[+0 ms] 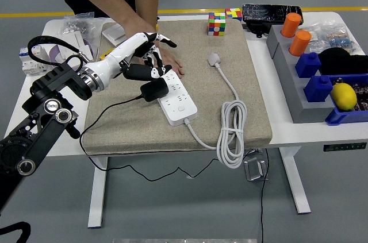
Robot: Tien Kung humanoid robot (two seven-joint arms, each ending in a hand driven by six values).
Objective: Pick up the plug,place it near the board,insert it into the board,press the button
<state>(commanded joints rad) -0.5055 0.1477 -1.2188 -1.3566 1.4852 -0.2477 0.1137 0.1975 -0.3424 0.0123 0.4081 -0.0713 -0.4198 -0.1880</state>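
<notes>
The black plug (154, 90) stands in the white power board (179, 104) on the tan mat, and its thin black cable trails left and down over the mat's front edge. My left hand (148, 58), white with black fingertips, hovers over the board's far end with its fingers spread and holding nothing. It is a little beyond and above the plug, not touching it. A person's hand (170, 64) lies flat on the board's far end, partly hidden behind my hand. The board's button can be seen towards its near end.
The board's own white plug (214, 59) and coiled cable (232, 135) lie to the right on the mat (253, 99). Two puzzle cubes (217, 23) stand at the back. A grey rack (287, 76) with orange cylinders, blue bins and a lemon (344, 96) fills the right side. A bowl (57, 59) sits at the left.
</notes>
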